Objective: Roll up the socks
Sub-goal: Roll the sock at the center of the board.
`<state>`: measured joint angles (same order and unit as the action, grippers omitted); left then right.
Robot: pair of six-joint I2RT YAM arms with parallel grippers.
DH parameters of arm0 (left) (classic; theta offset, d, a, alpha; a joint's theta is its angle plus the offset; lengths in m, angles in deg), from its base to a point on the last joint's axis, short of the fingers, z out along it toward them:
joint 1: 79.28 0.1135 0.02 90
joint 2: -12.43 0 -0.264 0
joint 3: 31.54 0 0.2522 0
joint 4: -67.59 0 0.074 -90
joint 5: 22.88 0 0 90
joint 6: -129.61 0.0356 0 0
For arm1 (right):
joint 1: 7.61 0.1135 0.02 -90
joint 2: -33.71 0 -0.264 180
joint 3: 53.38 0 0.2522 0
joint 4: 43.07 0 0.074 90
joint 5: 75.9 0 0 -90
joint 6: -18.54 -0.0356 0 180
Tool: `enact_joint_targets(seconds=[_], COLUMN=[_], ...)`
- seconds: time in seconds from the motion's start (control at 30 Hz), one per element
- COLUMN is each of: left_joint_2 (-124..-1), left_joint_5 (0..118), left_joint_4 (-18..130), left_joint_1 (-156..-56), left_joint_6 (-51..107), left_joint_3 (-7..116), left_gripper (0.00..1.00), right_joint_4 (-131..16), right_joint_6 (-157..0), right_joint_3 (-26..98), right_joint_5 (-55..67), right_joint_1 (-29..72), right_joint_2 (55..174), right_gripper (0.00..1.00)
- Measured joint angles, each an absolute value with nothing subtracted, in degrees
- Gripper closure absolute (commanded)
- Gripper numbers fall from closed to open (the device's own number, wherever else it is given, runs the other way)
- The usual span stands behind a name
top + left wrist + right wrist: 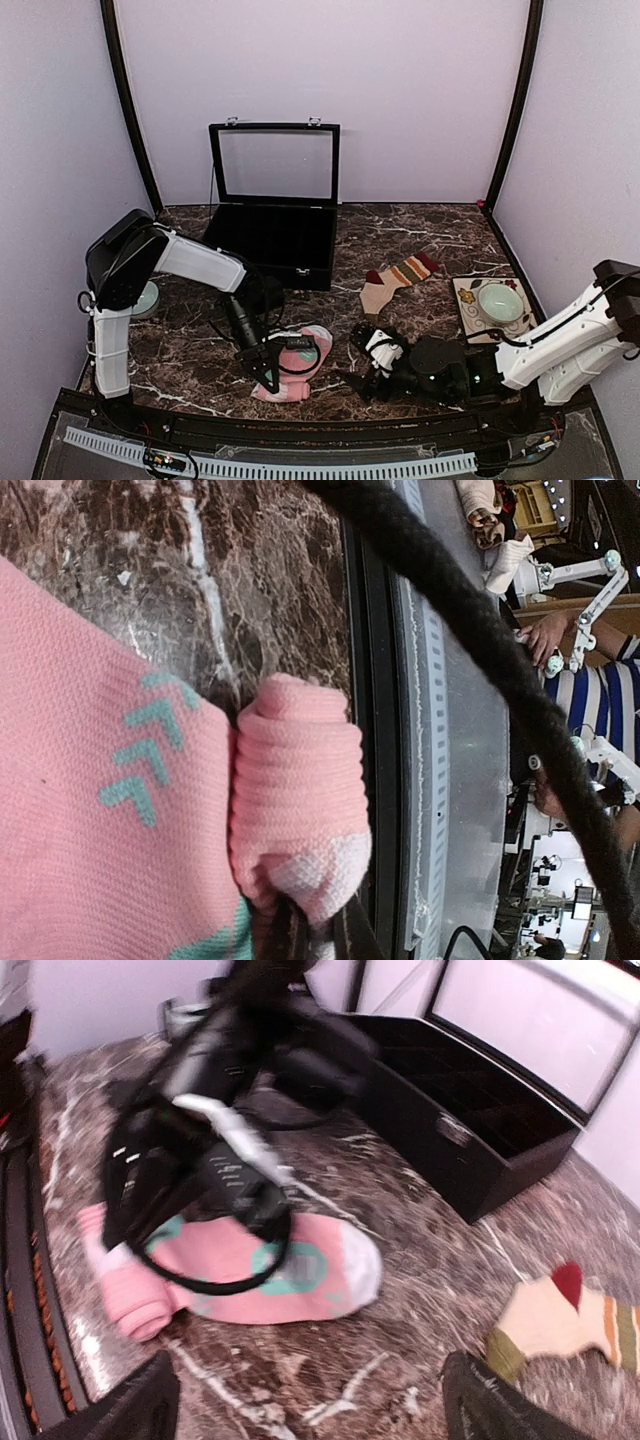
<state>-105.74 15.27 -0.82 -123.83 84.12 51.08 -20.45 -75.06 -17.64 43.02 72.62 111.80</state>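
The pink sock (pixel 300 362) with mint patches lies near the table's front edge, its cuff end folded into a thick roll (pixel 298 780). My left gripper (pixel 268 373) is shut on the pale edge of that roll (pixel 315 875), dark fingers (pixel 278 932) pinching it from below. In the right wrist view the pink sock (pixel 320 1265) lies flat beneath the left arm (pixel 215 1130). My right gripper (pixel 372 362) hovers just right of it, open and holding nothing, fingertips (pixel 135 1405) far apart. The tan striped sock (pixel 398 277) lies flat further back and shows again (pixel 565 1320) at the right.
An open black case (pixel 272 240) with a clear lid stands at the back centre. A teal bowl on a floral coaster (pixel 500 302) sits at the right, near the right arm. Another pale bowl (pixel 148 298) is behind the left arm. The table's front edge (pixel 375 730) runs close to the roll.
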Motion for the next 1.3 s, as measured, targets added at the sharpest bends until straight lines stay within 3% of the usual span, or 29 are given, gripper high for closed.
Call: enact_joint_targets(seconds=[0.23,0.5,0.77,0.9,1.0,1.1,1.3], left_joint_2=[-108.5,-109.9,-110.5,-110.5,-110.5,-110.5,-107.7], left_joint_5=[14.5,14.3,14.5,14.6,14.8,14.7,14.6], left_joint_4=[-4.0,-5.8,-6.8,-6.8,-7.1,-7.5,-5.3], left_joint_1=[-123.7,-123.6,-123.5,-123.5,-123.4,-122.8,-120.7], left_joint_6=[82.3,81.3,80.9,80.9,80.8,80.6,80.3], left_joint_3=[53.7,55.2,56.0,56.1,56.5,57.0,55.6], left_gripper=[0.93,0.93,0.90,0.78,0.59,0.43,0.39], right_joint_4=[-19.6,-18.8,-18.1,-18.1,-18.3,-18.7,-19.1], right_joint_6=[-63.7,-53.8,-50.4,-50.5,-51.1,-52.2,-56.8], right_joint_3=[-10.7,0.1,4.2,4.8,5.2,5.7,6.2], right_joint_5=[35.8,31.6,27.6,26.2,25.2,24.3,23.7], right_joint_1=[79.8,80.7,77.6,76.0,75.3,75.1,74.1], right_joint_2=[124.6,138.2,143.5,144.8,145.3,145.4,145.7], right_gripper=[0.40,0.47,0.57,0.71,0.85,0.91,0.96])
